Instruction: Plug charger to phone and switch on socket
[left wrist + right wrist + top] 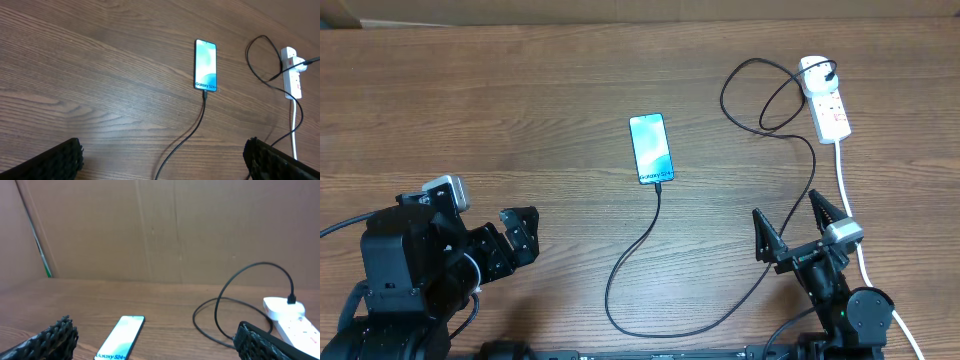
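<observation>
The phone (651,148) lies flat mid-table, its screen lit, also in the left wrist view (205,65) and the right wrist view (122,339). The black charger cable (620,290) meets the phone's bottom edge, curves along the table front, then loops up to the white socket (825,100) at the far right. My left gripper (523,238) stands open at the front left, far from the phone, with only bare table and cable between its fingers (55,160). My right gripper (792,222) stands open at the front right, below the socket (292,317), holding nothing.
The socket's thick white cord (848,195) runs down past my right gripper to the table front. A brown cardboard wall (150,230) stands behind the table. Wood tabletop (470,110) stretches left of the phone.
</observation>
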